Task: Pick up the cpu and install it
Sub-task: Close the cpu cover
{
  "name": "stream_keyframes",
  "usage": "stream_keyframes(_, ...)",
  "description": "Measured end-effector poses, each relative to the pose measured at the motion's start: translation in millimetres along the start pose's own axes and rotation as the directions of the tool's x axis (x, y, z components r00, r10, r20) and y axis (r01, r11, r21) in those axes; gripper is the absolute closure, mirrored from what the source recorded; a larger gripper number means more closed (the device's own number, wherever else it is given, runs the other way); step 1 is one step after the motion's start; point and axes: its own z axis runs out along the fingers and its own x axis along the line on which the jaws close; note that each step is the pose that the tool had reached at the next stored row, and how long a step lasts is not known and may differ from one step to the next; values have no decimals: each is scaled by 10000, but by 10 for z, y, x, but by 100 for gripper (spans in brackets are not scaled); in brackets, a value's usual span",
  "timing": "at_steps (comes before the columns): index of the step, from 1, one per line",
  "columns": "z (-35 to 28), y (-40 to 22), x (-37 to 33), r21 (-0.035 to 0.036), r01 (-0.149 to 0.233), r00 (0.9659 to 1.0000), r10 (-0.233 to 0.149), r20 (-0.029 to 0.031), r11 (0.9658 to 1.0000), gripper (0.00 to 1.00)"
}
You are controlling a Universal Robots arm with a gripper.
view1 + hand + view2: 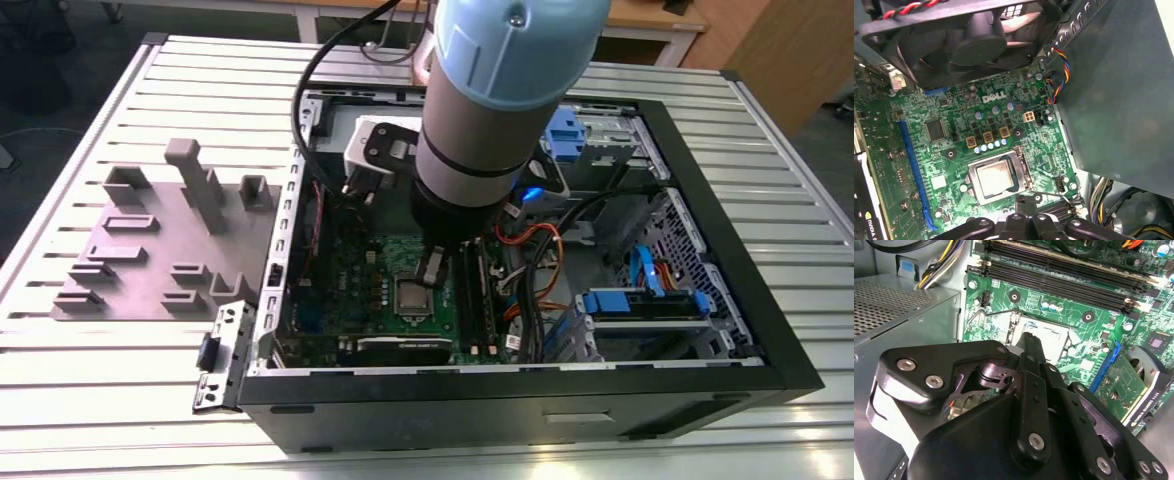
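I've got the arm (481, 110) reaching down into the open computer case (747, 300), which lies on its side on the slatted tabletop (80, 390). In the exterior view the tool (431, 268) hangs just above the green motherboard (400, 250), close over the socket area.

In the first wrist view the cpu (996, 179) sits flat inside the metal socket frame (1026, 170), its silver-grey top facing up, already seated on the board. The black tip of the tool (1023, 205) is just beside the frame's edge, apart from the chip as far as I can see. A dark cooling fan (969, 35) fills the space beyond the board, and a long blue slot (914, 175) runs along one side.

In the second wrist view the tool (1030, 342) appears as one narrow black tip over the socket; its fingers (1032, 347) look pressed together with nothing between them. The memory slots (1064, 267) lie past the socket, and a grey perforated box (889, 305) stands beside the board.

On the exterior view's left, a grey fixture plate (160, 250) with upright blocks rests on the tabletop, near the case
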Motion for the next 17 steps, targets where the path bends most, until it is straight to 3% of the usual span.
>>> stream_keyframes(5,19,-4,19,-18,34,9999,-34,-126,10000,89)
stream_keyframes(9,36,-4,35,-27,47,9999,-47,-149,10000,89)
stream_keyframes(13,63,-1,42,-124,44,9998,-46,-189,9999,89)
stream_keyframes(16,64,1,43,-132,50,9998,-52,-193,9999,89)
stream_keyframes(17,64,1,43,-14,41,9984,-42,-566,10000,89)
